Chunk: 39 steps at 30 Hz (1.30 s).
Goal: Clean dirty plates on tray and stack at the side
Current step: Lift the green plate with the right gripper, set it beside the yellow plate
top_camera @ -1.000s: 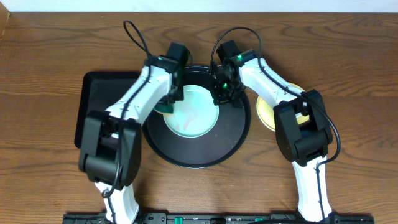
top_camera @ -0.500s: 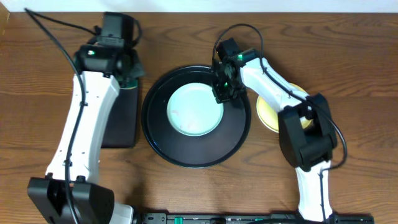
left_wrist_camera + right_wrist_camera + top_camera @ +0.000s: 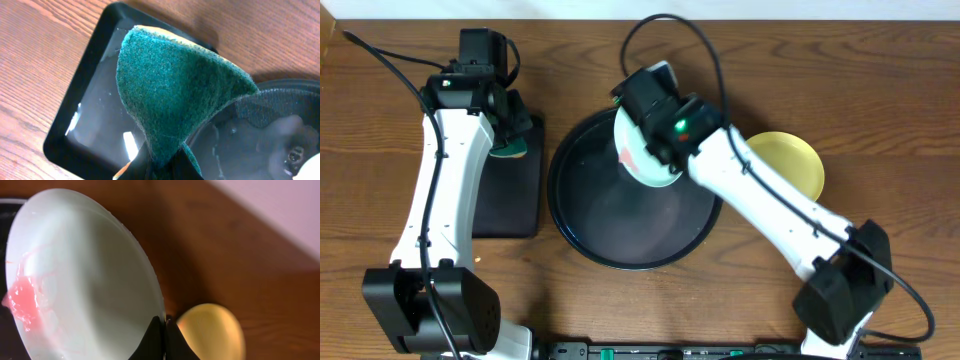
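My right gripper is shut on the rim of a pale mint plate. It holds the plate tilted above the far part of the round black tray. In the right wrist view the plate shows a red smear at its left, with my fingertips pinching its edge. A pale yellow plate lies on the table right of the tray and also shows in the right wrist view. My left gripper is shut on a green sponge over the rectangular tray. I see no second mint plate.
A smaller rectangular black tray lies left of the round tray and looks wet in the left wrist view. The round tray's rim shows at that view's right. Black cables loop over the table's far side.
My left arm swung from the round tray to the rectangular tray with the sponge. My right gripper lifted the mint plate off the round tray and tilted it.
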Each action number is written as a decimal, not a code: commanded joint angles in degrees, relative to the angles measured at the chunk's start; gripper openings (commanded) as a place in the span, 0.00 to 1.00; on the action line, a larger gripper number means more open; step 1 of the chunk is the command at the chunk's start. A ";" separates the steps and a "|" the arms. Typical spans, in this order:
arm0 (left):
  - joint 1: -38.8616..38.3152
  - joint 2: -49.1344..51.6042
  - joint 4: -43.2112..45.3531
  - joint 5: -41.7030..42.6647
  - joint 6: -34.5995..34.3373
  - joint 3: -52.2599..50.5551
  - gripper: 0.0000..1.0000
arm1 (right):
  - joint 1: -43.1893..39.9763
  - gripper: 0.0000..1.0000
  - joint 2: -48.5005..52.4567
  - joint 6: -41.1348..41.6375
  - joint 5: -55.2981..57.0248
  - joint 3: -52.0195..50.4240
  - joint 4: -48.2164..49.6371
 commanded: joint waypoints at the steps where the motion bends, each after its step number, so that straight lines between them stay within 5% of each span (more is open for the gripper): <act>1: 0.22 0.11 -0.07 0.55 -0.83 -0.26 0.07 | 3.76 0.01 -3.39 0.66 18.21 0.42 0.17; 13: 0.22 0.11 -0.07 0.55 -0.83 -0.26 0.07 | 11.89 0.01 -3.76 0.68 45.70 0.42 0.76; 25: 0.22 0.11 -0.07 0.55 -0.83 -0.26 0.07 | 13.25 0.01 -3.76 0.68 46.38 0.42 0.79; 39: 0.22 0.11 -0.04 0.55 -0.83 -0.26 0.08 | 11.34 0.01 -3.76 0.68 32.76 0.42 0.63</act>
